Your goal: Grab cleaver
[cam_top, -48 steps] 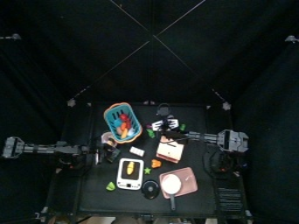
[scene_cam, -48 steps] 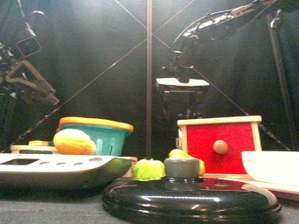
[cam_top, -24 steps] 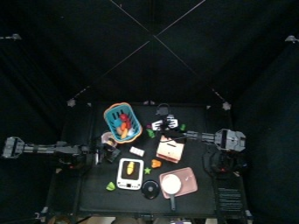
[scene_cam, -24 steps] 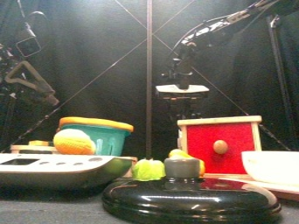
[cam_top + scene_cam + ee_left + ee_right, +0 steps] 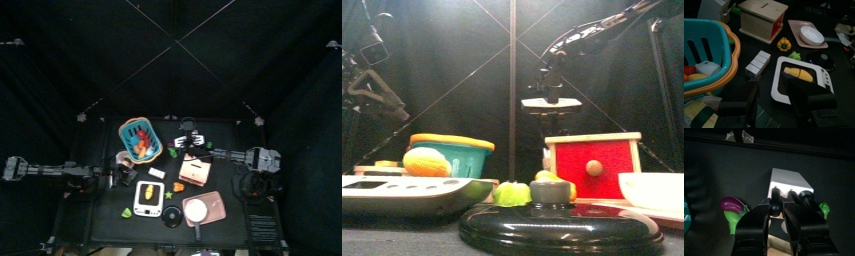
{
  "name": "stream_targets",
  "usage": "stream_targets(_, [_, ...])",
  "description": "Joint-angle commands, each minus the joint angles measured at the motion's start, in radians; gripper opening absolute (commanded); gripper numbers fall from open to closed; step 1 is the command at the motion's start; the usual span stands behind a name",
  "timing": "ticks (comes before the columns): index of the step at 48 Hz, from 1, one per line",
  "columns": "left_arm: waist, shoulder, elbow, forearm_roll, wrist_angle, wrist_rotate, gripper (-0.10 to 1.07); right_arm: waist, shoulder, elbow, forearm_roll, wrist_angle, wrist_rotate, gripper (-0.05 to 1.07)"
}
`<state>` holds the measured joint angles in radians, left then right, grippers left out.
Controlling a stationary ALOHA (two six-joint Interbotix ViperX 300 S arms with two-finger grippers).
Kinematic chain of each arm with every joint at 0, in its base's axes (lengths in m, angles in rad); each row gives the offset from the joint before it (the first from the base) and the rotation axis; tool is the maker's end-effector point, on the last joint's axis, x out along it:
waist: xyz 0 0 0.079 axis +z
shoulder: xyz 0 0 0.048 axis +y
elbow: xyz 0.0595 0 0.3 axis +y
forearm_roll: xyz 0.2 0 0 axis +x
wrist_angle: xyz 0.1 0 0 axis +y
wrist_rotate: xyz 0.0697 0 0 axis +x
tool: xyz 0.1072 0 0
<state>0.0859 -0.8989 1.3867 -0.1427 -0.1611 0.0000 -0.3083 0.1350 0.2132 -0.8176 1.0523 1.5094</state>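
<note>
The cleaver [image 5: 552,101] stands in a white knife block at the table's back, behind the wooden box. Its blade is out of sight, and the block also shows in the right wrist view [image 5: 791,180]. My right gripper [image 5: 548,85] is shut on its black handle end and the cleaver is still in the block; from above the gripper [image 5: 194,142] is right of the blue basket [image 5: 138,137]. My left gripper [image 5: 777,107] is open and empty, well above the table's left side, near the basket [image 5: 704,55].
A wooden box with a red face [image 5: 592,165] stands mid-table. A white device with a dark panel [image 5: 801,80] lies in front of it, with a pink tray and white bowl [image 5: 811,34] and a black lid [image 5: 559,225]. A purple toy eggplant [image 5: 731,204] lies left of the knife block.
My right gripper has sunk slightly in the front view, then closed on the cleaver's handle. The left arm has not moved.
</note>
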Motion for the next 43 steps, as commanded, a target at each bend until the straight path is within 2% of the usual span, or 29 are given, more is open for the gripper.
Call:
stream_targets(1, [0.000, 0.000, -0.014, 0.002, -0.009, 0.000, 0.78, -0.009, -0.020, -0.014, -0.006, -0.002, 0.000, 0.58])
stream_targets(13, [-0.002, 0.002, -0.014, 0.003, -0.009, 0.000, 0.78, -0.003, -0.023, -0.017, -0.014, -0.002, 0.002, 0.49])
stream_targets(43, [-0.002, 0.002, -0.014, 0.002, -0.009, 0.000, 0.78, 0.061, -0.078, -0.020, -0.058, 0.008, 0.000, 0.49])
